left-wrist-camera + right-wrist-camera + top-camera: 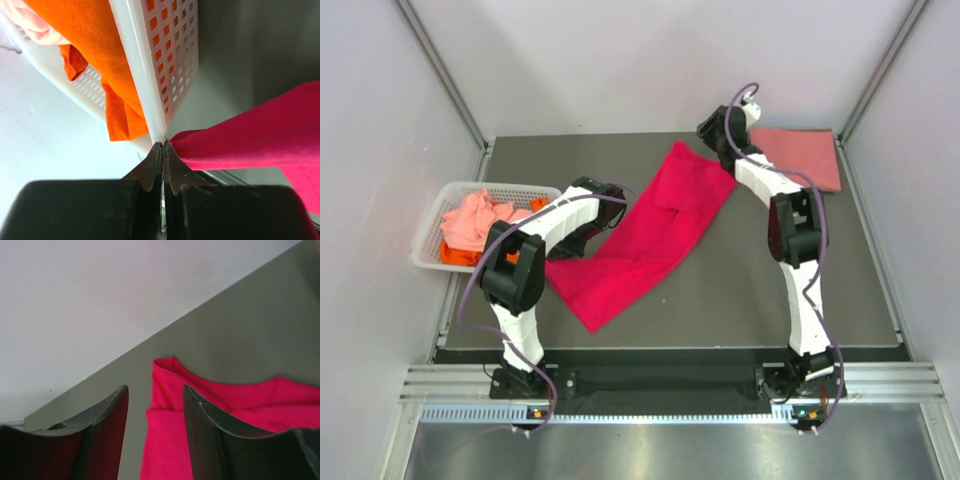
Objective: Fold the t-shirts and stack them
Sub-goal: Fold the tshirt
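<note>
The magenta-red t-shirt point(650, 235) lies in a long diagonal strip across the dark table. My left gripper point(565, 250) is shut on its near-left corner beside the basket; in the left wrist view the fingertips point(163, 146) meet and the red cloth point(260, 135) stretches away from them above the table. My right gripper point(712, 135) stands open over the shirt's far end, whose folded red edge point(167, 405) lies below, between the fingers and untouched. A salmon pink t-shirt point(800, 157) lies folded flat at the back right.
A white slotted basket point(430, 225) at the table's left edge holds a pale coral shirt point(475, 220) and an orange shirt point(460, 255). Its corner point(150, 75) is just beyond my left fingertips. Grey walls close in the sides and back.
</note>
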Robot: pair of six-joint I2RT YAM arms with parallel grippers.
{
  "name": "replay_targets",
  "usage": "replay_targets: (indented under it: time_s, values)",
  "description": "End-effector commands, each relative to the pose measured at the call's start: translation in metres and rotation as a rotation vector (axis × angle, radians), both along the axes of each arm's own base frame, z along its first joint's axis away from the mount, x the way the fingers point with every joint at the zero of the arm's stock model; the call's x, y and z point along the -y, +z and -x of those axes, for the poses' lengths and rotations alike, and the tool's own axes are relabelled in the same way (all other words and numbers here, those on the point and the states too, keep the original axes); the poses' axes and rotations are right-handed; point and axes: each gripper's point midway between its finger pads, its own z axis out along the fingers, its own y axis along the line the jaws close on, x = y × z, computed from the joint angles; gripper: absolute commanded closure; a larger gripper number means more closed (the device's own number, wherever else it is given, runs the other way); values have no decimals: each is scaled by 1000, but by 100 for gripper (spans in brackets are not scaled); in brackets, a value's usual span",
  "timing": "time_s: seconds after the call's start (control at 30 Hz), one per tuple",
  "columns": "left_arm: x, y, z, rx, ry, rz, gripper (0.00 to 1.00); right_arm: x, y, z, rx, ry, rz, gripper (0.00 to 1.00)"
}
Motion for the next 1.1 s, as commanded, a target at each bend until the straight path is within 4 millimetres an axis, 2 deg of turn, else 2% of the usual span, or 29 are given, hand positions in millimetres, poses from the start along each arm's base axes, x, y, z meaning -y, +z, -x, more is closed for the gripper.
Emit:
replay_targets:
  time_s: [0.0,0.13,0.27,0.33,0.6,1.07]
  values:
    - [22,-46,0,-6,66,124,100,47,21,36,-108,-59,33,53]
    - [25,-47,-1,-3,60,140,100,87,-11,54,-251,-117,79,58]
    - [29,-45,-3,8,53,153,100,109,-37,66,-319,-147,102,61]
    - [28,-44,-2,8,50,148,100,117,-44,68,-331,-161,119,61]
    - [28,-41,1,12,53,145,100,115,-72,65,-353,-131,136,61]
    - [32,-33,-1,12,44,130,100,113,-102,59,-404,-138,152,66]
